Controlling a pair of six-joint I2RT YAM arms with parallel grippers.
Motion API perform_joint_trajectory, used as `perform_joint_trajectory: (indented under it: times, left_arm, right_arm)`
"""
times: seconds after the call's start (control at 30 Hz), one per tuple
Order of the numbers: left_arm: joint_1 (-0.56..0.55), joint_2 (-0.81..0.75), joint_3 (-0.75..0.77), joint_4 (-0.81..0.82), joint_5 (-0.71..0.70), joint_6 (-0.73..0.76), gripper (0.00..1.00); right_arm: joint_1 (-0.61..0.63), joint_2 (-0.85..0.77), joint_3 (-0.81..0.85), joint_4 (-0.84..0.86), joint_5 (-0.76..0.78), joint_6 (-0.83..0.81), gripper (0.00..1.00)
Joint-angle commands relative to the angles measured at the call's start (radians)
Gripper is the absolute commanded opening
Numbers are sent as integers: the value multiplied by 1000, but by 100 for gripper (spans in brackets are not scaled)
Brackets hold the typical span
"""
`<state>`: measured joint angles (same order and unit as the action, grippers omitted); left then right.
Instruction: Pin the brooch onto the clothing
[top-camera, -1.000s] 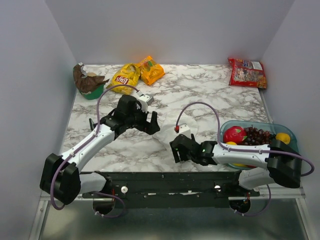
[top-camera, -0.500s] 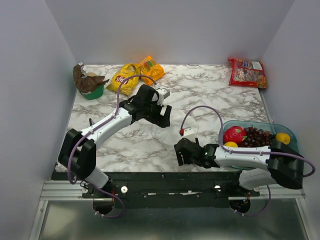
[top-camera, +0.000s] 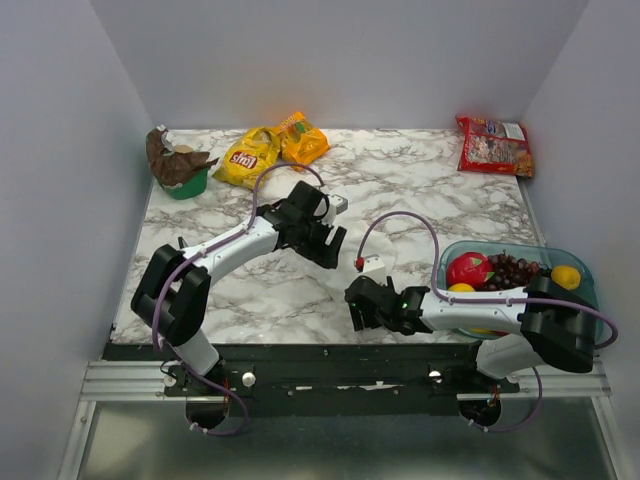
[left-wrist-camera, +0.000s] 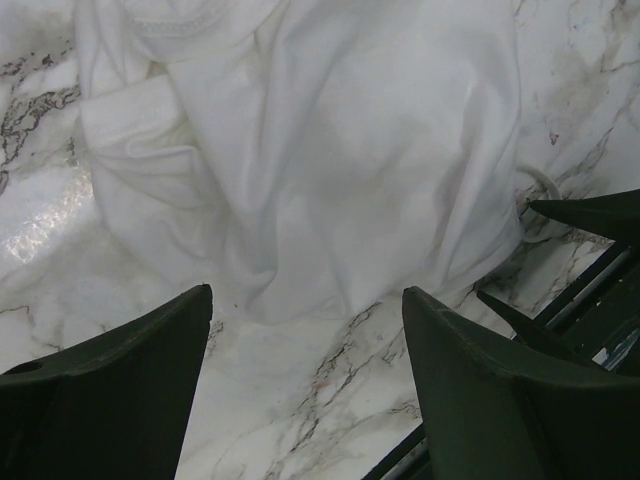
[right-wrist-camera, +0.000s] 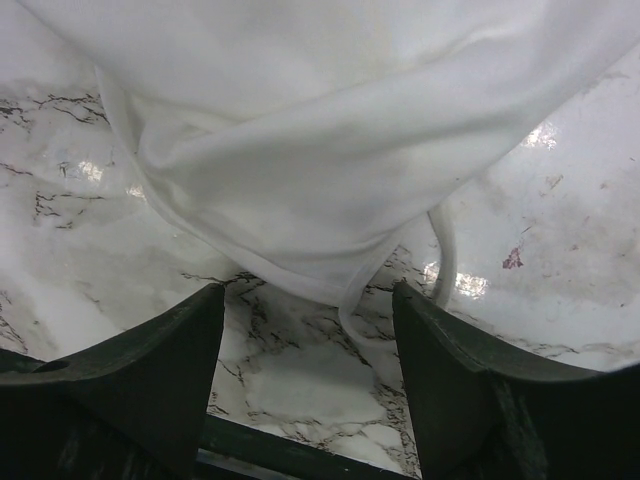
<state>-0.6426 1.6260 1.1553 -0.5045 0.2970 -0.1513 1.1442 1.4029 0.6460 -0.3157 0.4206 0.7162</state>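
The clothing (left-wrist-camera: 330, 150) is a crumpled white garment lying on the marble table (top-camera: 450, 200). In the left wrist view it fills the upper part of the frame. My left gripper (left-wrist-camera: 307, 300) hovers open just short of its hem, over bare marble. My right gripper (right-wrist-camera: 308, 290) is open too. It stands low at the garment's near edge (right-wrist-camera: 330, 130), with a thin cloth loop (right-wrist-camera: 445, 260) beside its right finger. From above, the left gripper (top-camera: 330, 250) and right gripper (top-camera: 352, 305) face each other closely across the garment. The brooch is out of view.
A yellow chip bag (top-camera: 248, 157) and an orange one (top-camera: 303, 140) lie at the back left, beside a green bowl (top-camera: 178, 175) with brown paper in it. A red bag (top-camera: 494, 143) lies back right. A teal bin (top-camera: 530, 247) of fruit stands at the right. A black rail (top-camera: 320, 355) runs along the near edge.
My left arm has swung right and down over the garment, and its jaws have narrowed slightly. My right gripper has barely shifted.
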Motion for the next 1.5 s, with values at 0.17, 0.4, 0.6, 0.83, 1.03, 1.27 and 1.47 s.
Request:
perform_joint_trajectory:
  times: [0.17,0.4,0.6,0.83,1.03,1.27,1.47]
  left_arm:
    - [-17,95,14,-29,22,15,60]
    - [-19,66,-9,-2,27,10,24]
    - [-28,66,-14,11,53,4,6]
    - [-29,-4,-31,35,25,7,0]
    - [-31,-204,-101,119,-105,27,0]
    - [-31,-573,-201,245,-222,58,0]
    - [-32,-701,-184,293,-188,55,0]
  right_arm:
    - [3,5,-9,12,-9,63,70]
    - [3,13,-32,23,-8,85,56]
    - [3,28,-32,21,-3,94,42]
    - [2,45,-36,7,1,101,7]
    - [3,-42,40,-142,13,62,1]
    - [12,-309,184,-364,119,-32,1]
    - [11,-438,343,-434,168,-168,1]
